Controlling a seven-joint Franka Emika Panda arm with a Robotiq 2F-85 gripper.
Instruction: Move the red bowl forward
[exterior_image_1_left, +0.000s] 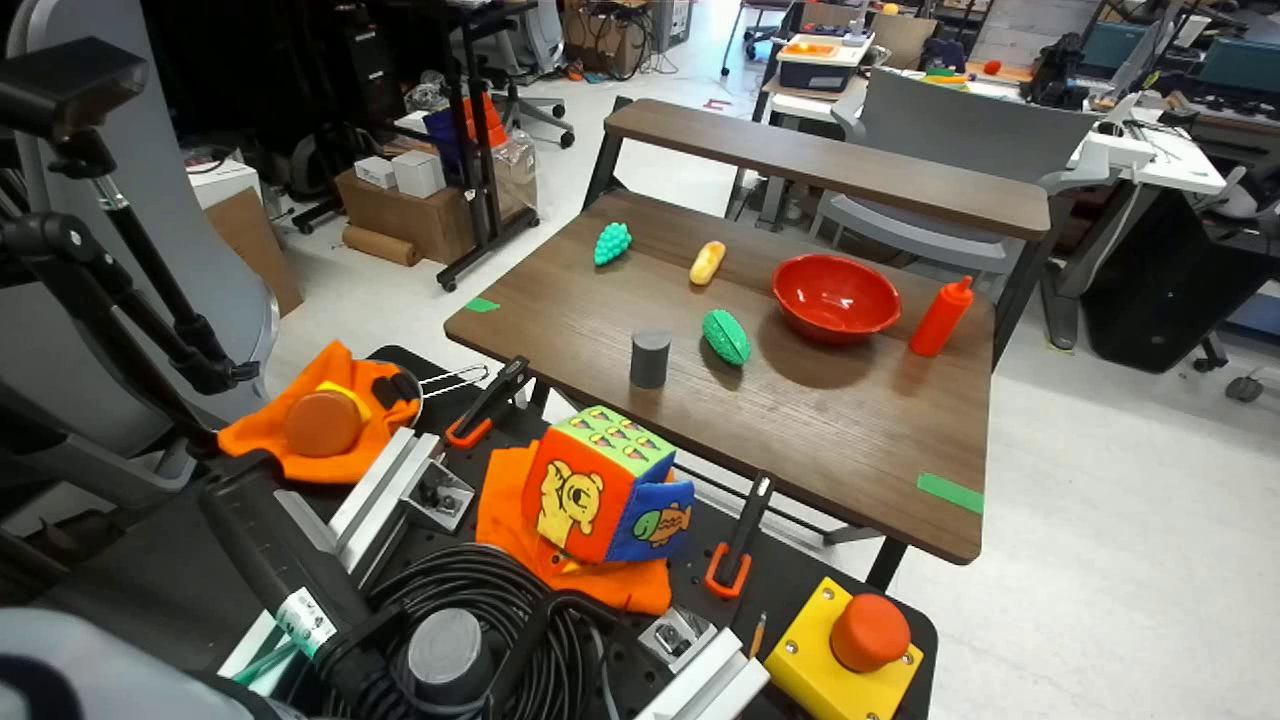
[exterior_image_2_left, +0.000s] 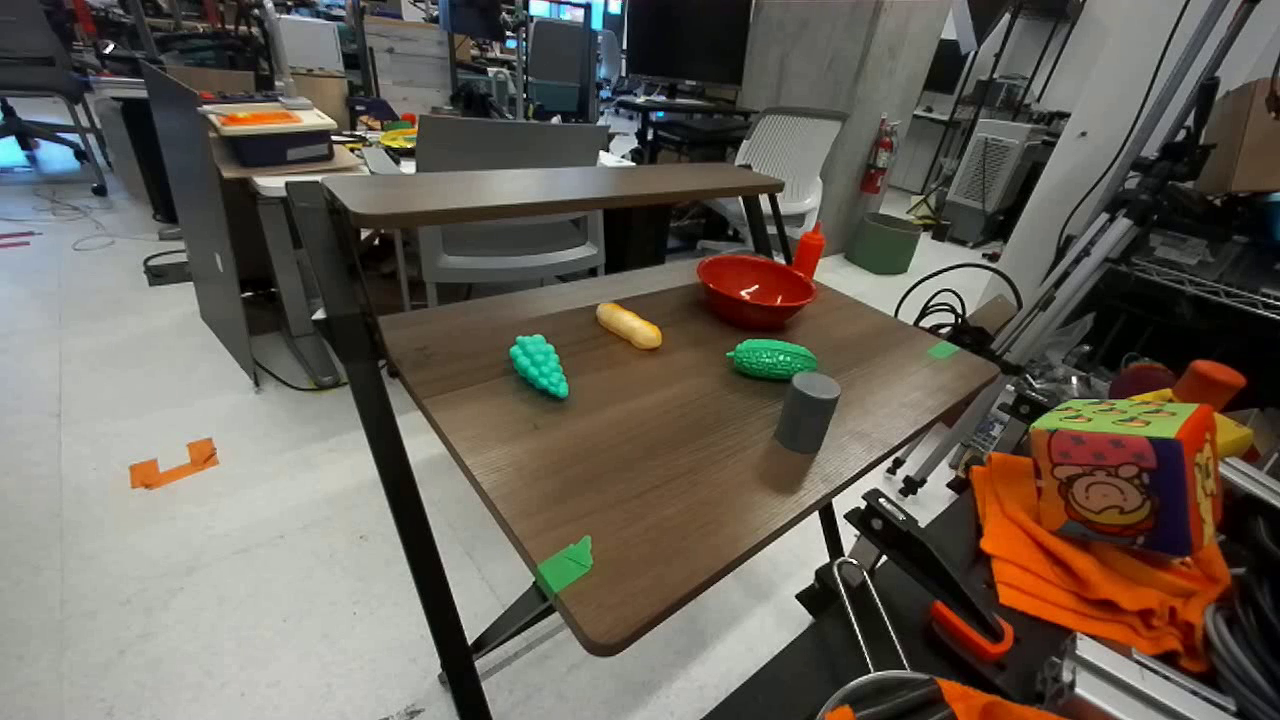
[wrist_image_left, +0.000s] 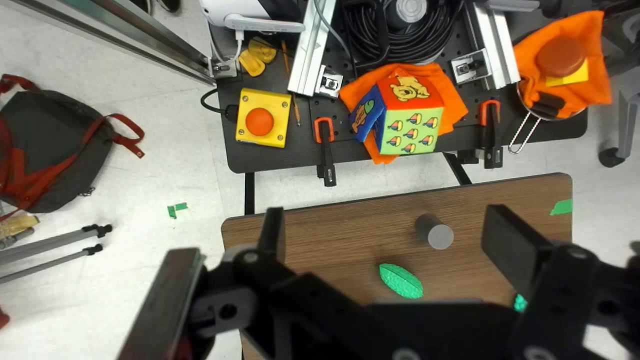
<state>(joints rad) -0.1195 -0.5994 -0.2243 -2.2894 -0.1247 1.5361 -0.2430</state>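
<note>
Flanking red bowl (exterior_image_1_left: 836, 300): red bottle (exterior_image_1_left: 941, 318), green vegetable (exterior_image_1_left: 726, 337).

I see a pale floor (exterior_image_2_left: 200, 560) beneath a brown table (exterior_image_2_left: 600, 440). A grey chair (exterior_image_2_left: 505, 240) stands behind its raised shelf (exterior_image_2_left: 560, 193)

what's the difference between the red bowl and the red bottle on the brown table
The red bowl is wide and round, while the red bottle is slim. The bowl is open across its top; the bottle narrows to a small tip. The bowl looks a deeper red, whereas the bottle looks more orange-red. Both stand upright on the brown table, near each other.
</note>
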